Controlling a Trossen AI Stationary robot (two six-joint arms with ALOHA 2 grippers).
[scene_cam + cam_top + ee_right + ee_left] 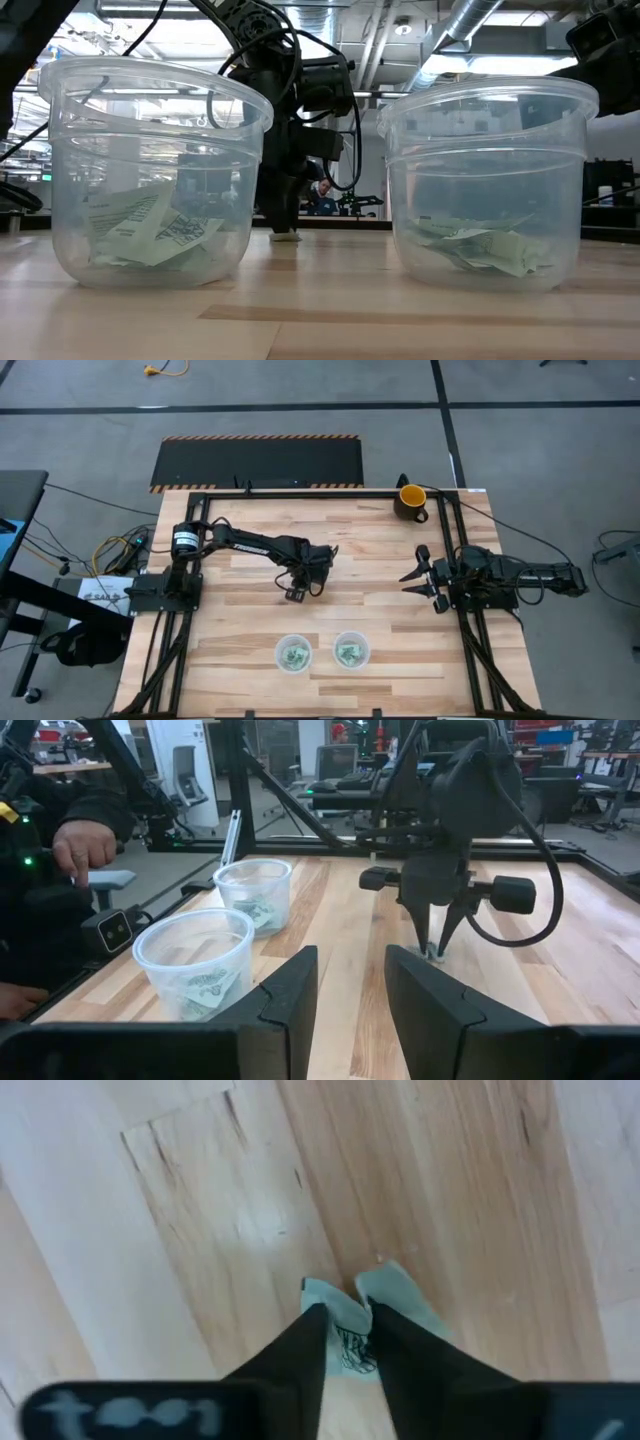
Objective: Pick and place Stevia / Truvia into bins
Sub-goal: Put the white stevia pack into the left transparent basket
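Nearest the table's front edge stand the two clear plastic cups, side by side and apart. The left cup (292, 653) holds several light green sweetener packets (150, 232), some leaning against its wall. The right cup (351, 650) holds a flatter heap of the same packets (490, 248) on its bottom. Both cups stand upright on the wooden table (250, 630).

Behind the cups, near the table's middle, the left gripper (296, 593) points straight down at the boards. In the left wrist view its fingers (300, 1355) are drawn close together astride one green-and-white packet (385, 1295), which lies flat on the wood; the fingertips stand on or at the packet, with only a narrow gap between them. Whether the packet is pinched fast cannot be told. The low view shows the tips down at the table surface with a small pale scrap at their foot.

To the right side, level with that arm, the right gripper (415, 576) waits above the table, fingers apart and holding nothing.

At the far right corner stands a yellow-and-black mug (411, 501).

Beyond the table, the right wrist view shows a person's hand (85, 845) at the left side.
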